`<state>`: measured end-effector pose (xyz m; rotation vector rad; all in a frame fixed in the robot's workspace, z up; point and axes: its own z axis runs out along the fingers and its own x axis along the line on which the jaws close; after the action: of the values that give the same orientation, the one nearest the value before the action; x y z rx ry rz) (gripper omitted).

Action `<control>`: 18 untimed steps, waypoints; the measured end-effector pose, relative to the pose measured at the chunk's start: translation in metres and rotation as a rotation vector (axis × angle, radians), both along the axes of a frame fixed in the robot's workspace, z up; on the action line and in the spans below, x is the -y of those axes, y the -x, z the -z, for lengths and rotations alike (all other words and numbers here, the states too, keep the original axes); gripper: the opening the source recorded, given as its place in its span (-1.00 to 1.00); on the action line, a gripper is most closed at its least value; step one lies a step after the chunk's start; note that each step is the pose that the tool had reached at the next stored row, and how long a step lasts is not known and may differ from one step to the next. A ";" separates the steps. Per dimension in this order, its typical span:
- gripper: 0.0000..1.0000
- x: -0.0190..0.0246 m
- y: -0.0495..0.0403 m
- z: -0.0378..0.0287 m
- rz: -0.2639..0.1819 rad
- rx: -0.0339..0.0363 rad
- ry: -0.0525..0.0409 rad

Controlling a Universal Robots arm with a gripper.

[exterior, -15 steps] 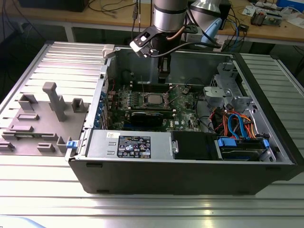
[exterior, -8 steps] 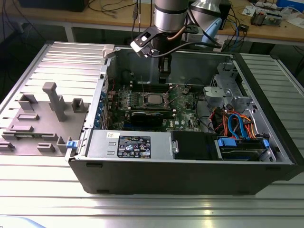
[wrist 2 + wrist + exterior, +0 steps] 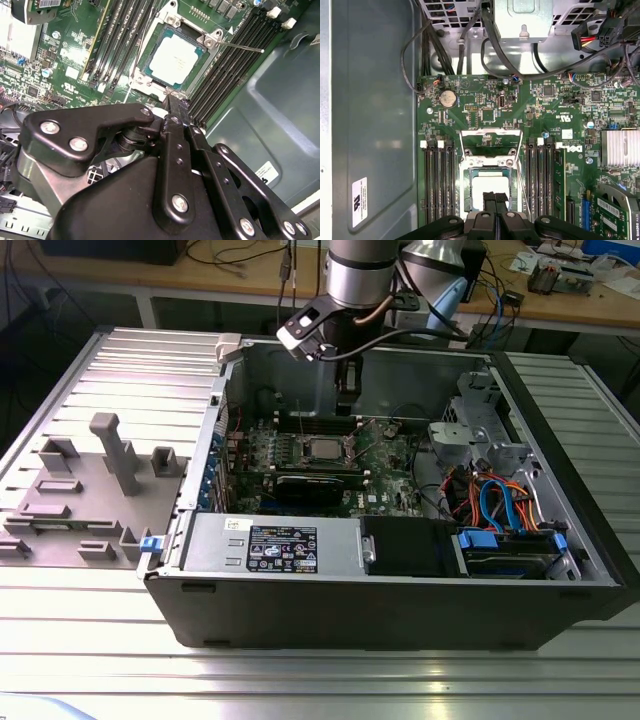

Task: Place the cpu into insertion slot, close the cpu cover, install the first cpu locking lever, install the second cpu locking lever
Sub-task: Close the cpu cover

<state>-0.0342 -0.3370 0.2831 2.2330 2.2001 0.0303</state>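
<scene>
The cpu [image 3: 174, 60] lies flat in the insertion slot [image 3: 141, 80] on the green board, its pale metal top up; the exterior view shows the cpu [image 3: 322, 450] mid-board. The cpu cover [image 3: 491, 134] is swung open off the far edge of the slot, with the board visible through its cut-out. A thin locking lever [image 3: 240, 46] sticks out sideways from a corner of the slot, and another thin locking lever [image 3: 519, 185] runs along the socket's side. My gripper [image 3: 495, 196] hangs just above the cpu's near edge, shut, with nothing between its fingers.
Rows of black memory slots [image 3: 437, 180] flank the socket on both sides. A finned heatsink [image 3: 620, 147] and black cables [image 3: 495, 45] sit nearby. The case's metal walls [image 3: 230, 390] enclose the board. A grey fixture block [image 3: 100, 490] lies at the exterior view's left.
</scene>
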 end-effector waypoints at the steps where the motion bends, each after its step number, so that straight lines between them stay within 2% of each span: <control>1: -0.79 0.0000 -0.0014 0.0000 0.000 0.0000 0.0000; 18: -0.79 0.0000 -0.0047 0.0000 0.000 0.0000 0.0000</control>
<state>-0.0295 -0.3370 0.2831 2.2330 2.2001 0.0304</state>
